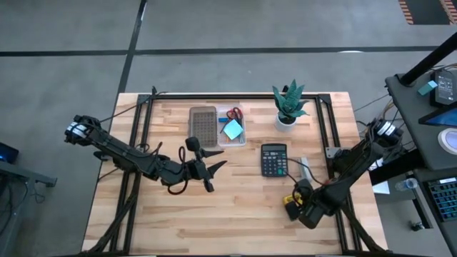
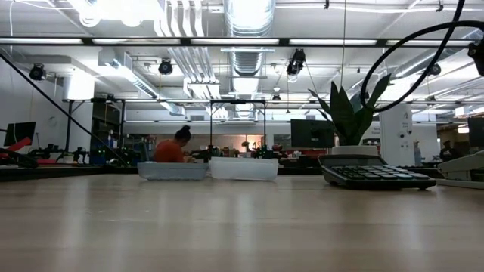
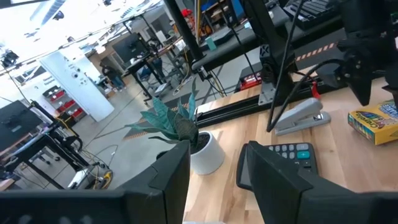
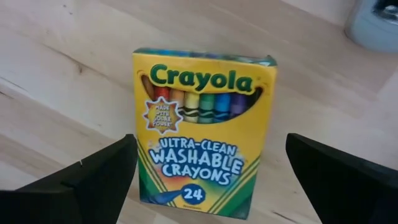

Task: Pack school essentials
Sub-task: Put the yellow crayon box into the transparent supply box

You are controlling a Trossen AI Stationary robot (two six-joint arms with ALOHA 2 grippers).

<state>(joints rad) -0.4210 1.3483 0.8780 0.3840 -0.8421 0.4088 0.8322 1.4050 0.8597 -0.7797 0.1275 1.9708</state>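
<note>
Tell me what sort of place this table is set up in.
Probably an open robotics lab or workshop: exposed ceiling ducts overhead, rows of workbenches with monitors, a person seated at one, and more metal-framed rigs standing on the concrete floor.

Past the open left end effector (image 3: 214,177) stand a potted plant (image 3: 180,134), calculator (image 3: 292,155), stapler (image 3: 301,118) and crayon box (image 3: 376,121).
</note>
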